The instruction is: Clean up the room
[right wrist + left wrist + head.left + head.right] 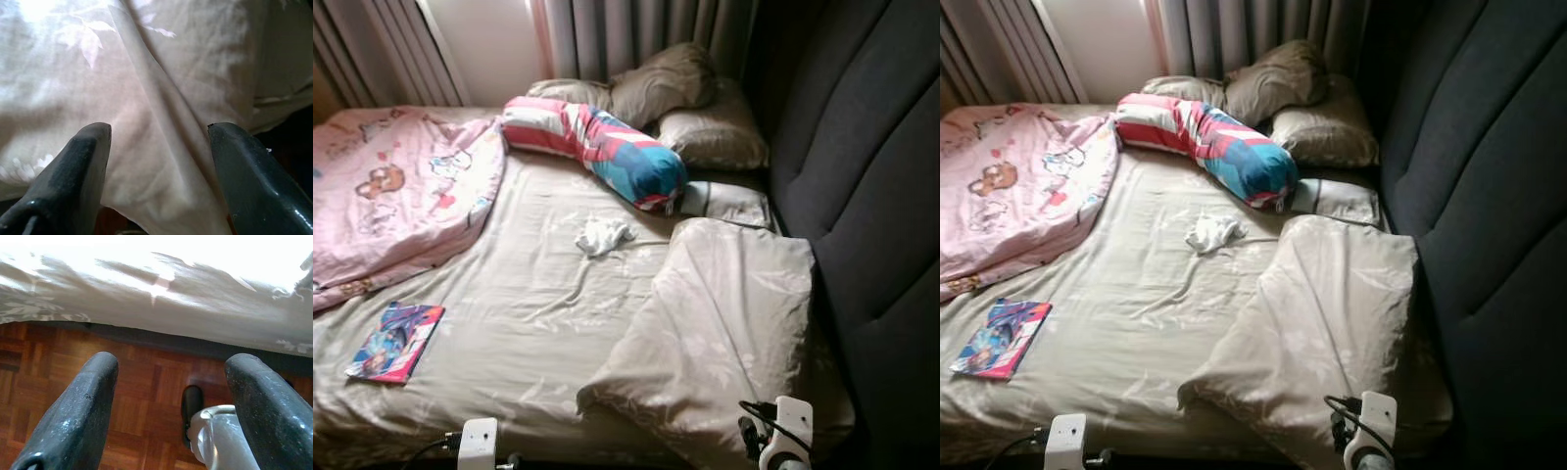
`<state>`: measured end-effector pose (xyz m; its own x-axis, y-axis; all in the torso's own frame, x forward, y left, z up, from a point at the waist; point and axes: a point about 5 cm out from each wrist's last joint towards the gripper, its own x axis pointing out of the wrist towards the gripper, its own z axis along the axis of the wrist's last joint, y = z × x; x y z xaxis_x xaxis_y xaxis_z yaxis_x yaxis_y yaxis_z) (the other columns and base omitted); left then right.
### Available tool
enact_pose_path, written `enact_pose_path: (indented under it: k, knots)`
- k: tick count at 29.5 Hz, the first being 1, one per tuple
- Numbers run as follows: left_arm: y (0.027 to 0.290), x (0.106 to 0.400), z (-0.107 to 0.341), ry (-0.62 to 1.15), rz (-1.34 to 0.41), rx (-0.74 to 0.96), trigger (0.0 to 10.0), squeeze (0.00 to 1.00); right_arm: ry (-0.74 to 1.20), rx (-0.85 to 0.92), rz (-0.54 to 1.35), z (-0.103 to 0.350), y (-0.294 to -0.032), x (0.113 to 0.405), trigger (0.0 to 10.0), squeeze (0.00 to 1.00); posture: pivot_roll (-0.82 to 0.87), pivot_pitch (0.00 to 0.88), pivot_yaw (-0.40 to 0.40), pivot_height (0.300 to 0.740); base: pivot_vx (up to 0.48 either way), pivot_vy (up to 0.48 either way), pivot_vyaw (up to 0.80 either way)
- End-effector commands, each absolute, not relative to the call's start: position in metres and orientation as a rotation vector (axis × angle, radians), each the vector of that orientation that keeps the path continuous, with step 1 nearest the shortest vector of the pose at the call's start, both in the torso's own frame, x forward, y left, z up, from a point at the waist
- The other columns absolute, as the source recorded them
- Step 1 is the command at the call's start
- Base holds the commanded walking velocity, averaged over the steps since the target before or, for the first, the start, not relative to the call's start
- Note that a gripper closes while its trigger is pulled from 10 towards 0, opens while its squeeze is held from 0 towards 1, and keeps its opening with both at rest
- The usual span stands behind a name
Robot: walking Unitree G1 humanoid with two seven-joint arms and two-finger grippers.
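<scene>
Jaws of both grippers gaping empty, left gripper point(168, 406) hanging over brown parquet floor point(58, 367), right gripper point(159, 171) facing folded beige duvet point(724, 323), crumpled white cloth point(603, 235) lying mid-bed.

a bed point(538, 323) under a beige leaf-patterned sheet carries the clutter. a small white crumpled cloth point(603, 235) lies near the middle of the sheet, just below the striped bolster point(597, 147) — red, white and blue, lying at a slant with its blue end toward the headboard side. a colourful book point(396, 341) lies flat near the bed's near left edge, well apart from the cloth. a pink cartoon-print blanket point(396, 191) is bunched at the far left. a beige duvet point(724, 323) sits folded at the near right — its edge hangs over the bedside. three brown pillows point(705, 132) are piled at the far corner.
</scene>
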<state>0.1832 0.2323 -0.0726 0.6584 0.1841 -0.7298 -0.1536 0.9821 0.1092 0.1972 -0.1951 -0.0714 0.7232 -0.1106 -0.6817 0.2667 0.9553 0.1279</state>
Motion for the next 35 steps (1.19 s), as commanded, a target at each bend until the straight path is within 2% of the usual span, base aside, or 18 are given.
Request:
enact_pose_path:
  k: [1,2,3,8,15,28,35]
  knots:
    - [0.237,0.178,-0.074,0.827,0.225,0.029,10.0,0.0,0.688,0.233,-0.219,-0.063,-0.194,0.212,10.0,0.0,0.05,0.03,0.004,0.74,0.0,0.0,0.0]
    - [0.238,0.177,-0.073,0.815,0.233,0.024,10.0,0.0,0.63,0.226,-0.222,-0.049,-0.195,0.234,10.0,0.0,0.04,0.029,0.008,0.74,0.0,0.0,0.0]
    - [0.238,0.177,-0.073,0.806,0.238,0.018,10.0,0.0,0.609,0.227,-0.222,-0.045,-0.196,0.24,10.0,0.0,0.04,0.029,0.008,0.74,0.0,0.0,0.0]
    - [0.239,0.225,-0.042,0.591,0.257,-0.044,10.0,0.0,0.559,0.229,-0.208,-0.039,-0.195,0.246,10.0,0.0,0.03,0.03,0.015,0.74,0.0,0.0,0.0]
    - [0.246,0.247,-0.019,0.43,0.266,-0.041,10.0,0.0,0.439,0.216,-0.283,-0.028,-0.208,0.251,10.0,0.0,0.02,0.024,0.024,0.74,0.0,0.0,0.0]
    - [0.248,0.251,0.018,0.118,0.147,0.047,10.0,0.0,0.271,0.069,-0.176,-0.02,-0.21,0.236,10.0,0.0,0.0,0.013,-0.004,0.74,0.0,0.0,0.0]
    - [0.241,0.253,0.028,0.061,0.125,0.041,10.0,0.0,0.217,0.006,-0.162,-0.009,-0.218,0.242,10.0,0.0,0.0,0.001,-0.019,0.74,0.0,0.0,0.0]
